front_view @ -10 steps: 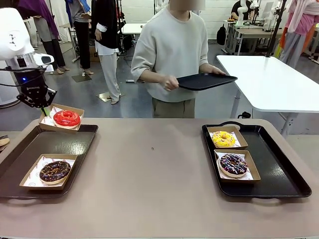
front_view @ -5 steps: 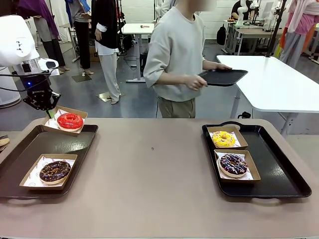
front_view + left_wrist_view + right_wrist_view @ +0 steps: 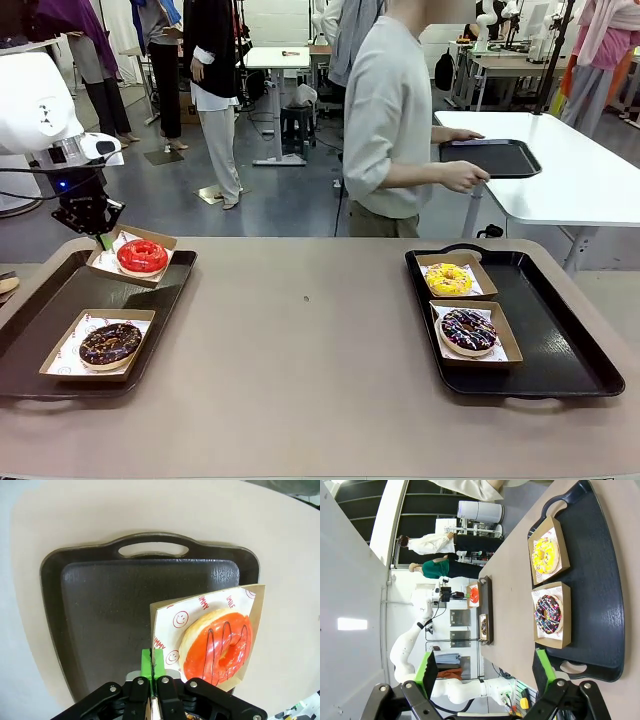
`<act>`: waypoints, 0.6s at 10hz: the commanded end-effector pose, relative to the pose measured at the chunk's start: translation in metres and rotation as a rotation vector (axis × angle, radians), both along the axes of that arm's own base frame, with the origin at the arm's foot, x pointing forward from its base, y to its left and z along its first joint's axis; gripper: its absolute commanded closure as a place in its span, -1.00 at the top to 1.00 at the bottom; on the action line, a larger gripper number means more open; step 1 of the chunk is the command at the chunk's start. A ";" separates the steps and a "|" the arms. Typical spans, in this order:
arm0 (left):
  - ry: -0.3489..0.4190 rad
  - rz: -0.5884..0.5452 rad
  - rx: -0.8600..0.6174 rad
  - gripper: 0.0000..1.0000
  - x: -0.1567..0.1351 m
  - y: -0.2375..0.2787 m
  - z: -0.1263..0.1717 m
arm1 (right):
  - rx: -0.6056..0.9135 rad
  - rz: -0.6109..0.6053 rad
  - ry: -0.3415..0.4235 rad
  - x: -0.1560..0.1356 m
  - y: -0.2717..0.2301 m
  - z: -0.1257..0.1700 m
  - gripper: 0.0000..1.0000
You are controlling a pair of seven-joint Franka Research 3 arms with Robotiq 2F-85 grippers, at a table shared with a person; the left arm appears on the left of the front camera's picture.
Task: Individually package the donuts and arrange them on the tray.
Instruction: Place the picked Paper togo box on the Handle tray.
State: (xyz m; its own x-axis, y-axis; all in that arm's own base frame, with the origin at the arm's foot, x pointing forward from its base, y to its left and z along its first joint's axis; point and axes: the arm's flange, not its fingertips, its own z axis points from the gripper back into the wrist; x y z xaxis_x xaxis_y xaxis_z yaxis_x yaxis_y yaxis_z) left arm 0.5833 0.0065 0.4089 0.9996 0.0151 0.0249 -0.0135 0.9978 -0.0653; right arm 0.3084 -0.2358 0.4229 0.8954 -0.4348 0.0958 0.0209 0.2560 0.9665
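The left gripper [image 3: 152, 666] has its green pads pinched shut on the near edge of a shallow cardboard box [image 3: 210, 632] lined with smiley-printed paper, and the red-iced donut [image 3: 218, 645] lies in it. In the front view that gripper [image 3: 103, 238] holds the box [image 3: 131, 255] tilted over the far rim of the left black tray [image 3: 120, 290]; whether the box's low edge touches the rim is hard to tell from here. Since a second ago the box has travelled inward and a little lower, from behind the tray's corner to above its far edge. Nearer on the same tray a second cardboard box [image 3: 98, 343] holds the chocolate donut with nut bits [image 3: 110, 342]. The right gripper [image 3: 485, 672] hangs with its jaws spread wide and nothing between them, looking from above along the right black tray [image 3: 600, 580]. On that tray [image 3: 570, 350] two boxes sit one behind the other: the farther has the yellow-iced donut [image 3: 449, 278], the nearer the dark donut with pale sprinkles [image 3: 468, 330]. Across the table the person [image 3: 390, 120] has turned sideways and now holds a spare black tray [image 3: 487, 157] out toward the white table [image 3: 570, 185] behind, where earlier it was carried in front of the body.
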 end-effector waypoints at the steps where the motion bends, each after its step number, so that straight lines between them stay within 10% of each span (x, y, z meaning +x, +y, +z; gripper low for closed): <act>1: 0.000 -0.035 -0.002 -0.97 0.003 -0.003 -0.012 | -0.004 -0.015 -0.007 -0.002 0.003 -0.001 1.00; 6: 0.028 -0.050 0.002 -0.97 0.003 -0.007 -0.037 | -0.004 -0.015 -0.007 -0.002 0.003 -0.001 1.00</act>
State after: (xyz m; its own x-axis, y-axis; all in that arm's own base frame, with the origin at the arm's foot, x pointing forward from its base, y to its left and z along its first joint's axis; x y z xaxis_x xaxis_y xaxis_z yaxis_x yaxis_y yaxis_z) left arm 0.5869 -0.0021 0.3745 0.9996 -0.0126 -0.0262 0.0108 0.9978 -0.0658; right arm 0.3084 -0.2358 0.4229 0.8954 -0.4348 0.0958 0.0210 0.2560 0.9664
